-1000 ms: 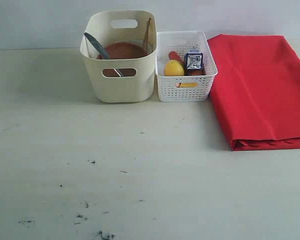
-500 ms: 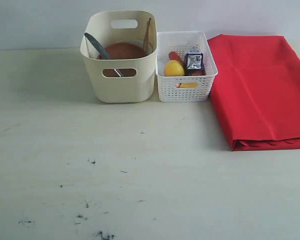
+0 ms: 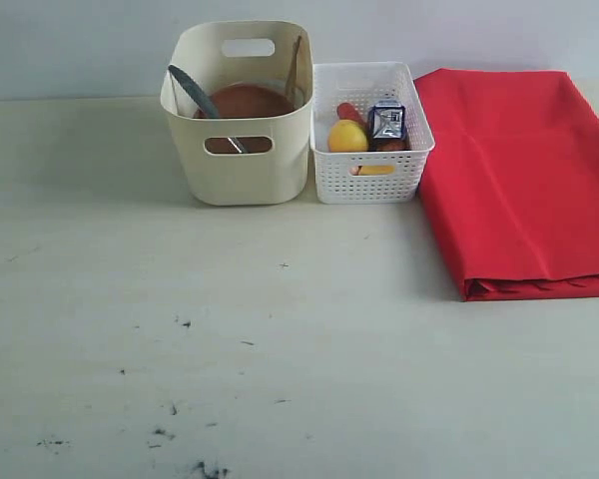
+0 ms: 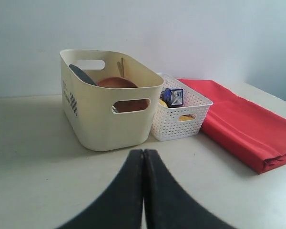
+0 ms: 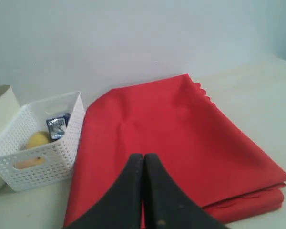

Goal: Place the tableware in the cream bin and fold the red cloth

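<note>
Both pincers were closed on nothing: the left gripper [image 4: 143, 153] and the right gripper [image 5: 143, 156] each had its fingers pressed together, tips touching.

From its wrist view the left gripper hung high over the pale table [image 3: 280, 349], facing the cream bin [image 3: 242, 175], while the right gripper hovered above the red cloth [image 3: 519, 180]. Inside the bin lay the round reddish-brown plate [image 3: 248, 100], with the dark spoon [image 3: 190, 88] leaning at the left wall and the wooden chopsticks [image 3: 296, 65] propped in the far right corner. A white perforated basket [image 3: 371, 175] just beside the bin held a lemon [image 3: 347, 137] and a small milk carton [image 3: 386, 120]. The cloth lay folded flat just right of the basket, its layered edges showing along the front.
</note>
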Robot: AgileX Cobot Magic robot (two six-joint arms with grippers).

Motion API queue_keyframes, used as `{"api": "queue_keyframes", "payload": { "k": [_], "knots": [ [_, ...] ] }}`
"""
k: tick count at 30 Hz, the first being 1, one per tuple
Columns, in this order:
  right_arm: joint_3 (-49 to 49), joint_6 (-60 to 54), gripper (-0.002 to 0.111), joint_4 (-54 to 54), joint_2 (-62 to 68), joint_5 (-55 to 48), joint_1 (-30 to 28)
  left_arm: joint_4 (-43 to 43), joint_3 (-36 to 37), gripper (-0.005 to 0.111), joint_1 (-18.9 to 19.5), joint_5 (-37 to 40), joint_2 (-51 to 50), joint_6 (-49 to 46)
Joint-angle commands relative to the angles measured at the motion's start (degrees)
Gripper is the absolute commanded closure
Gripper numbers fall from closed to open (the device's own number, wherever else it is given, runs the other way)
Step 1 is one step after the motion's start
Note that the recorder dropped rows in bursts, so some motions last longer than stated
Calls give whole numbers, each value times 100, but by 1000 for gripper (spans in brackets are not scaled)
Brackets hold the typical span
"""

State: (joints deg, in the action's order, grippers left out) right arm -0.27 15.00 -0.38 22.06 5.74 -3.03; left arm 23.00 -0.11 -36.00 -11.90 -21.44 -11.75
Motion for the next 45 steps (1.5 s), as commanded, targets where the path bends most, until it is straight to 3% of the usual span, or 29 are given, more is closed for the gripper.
{"api": "queue_keyframes", "payload": {
  "k": [1,9,18,34,39,45],
  "knots": [
    [27,-751,108,1110,-26,-357,-3,-5,11,107,3,8,18,18],
    [27,-751,108,1193,-159,-368,-3,-5,11,107,3,8,18,18],
    [27,-1198,108,981,-2195,-1527,167,-5,11,107,3,21,18,20],
    [27,-1337,108,928,-2206,-2096,373,-5,11,107,3,20,8,2],
    [27,-268,108,93,-2206,-2070,373,-5,11,107,3,20,8,2],
    [27,-282,108,93,-2206,-2068,373,-5,11,107,3,20,8,2]
  ]
}}
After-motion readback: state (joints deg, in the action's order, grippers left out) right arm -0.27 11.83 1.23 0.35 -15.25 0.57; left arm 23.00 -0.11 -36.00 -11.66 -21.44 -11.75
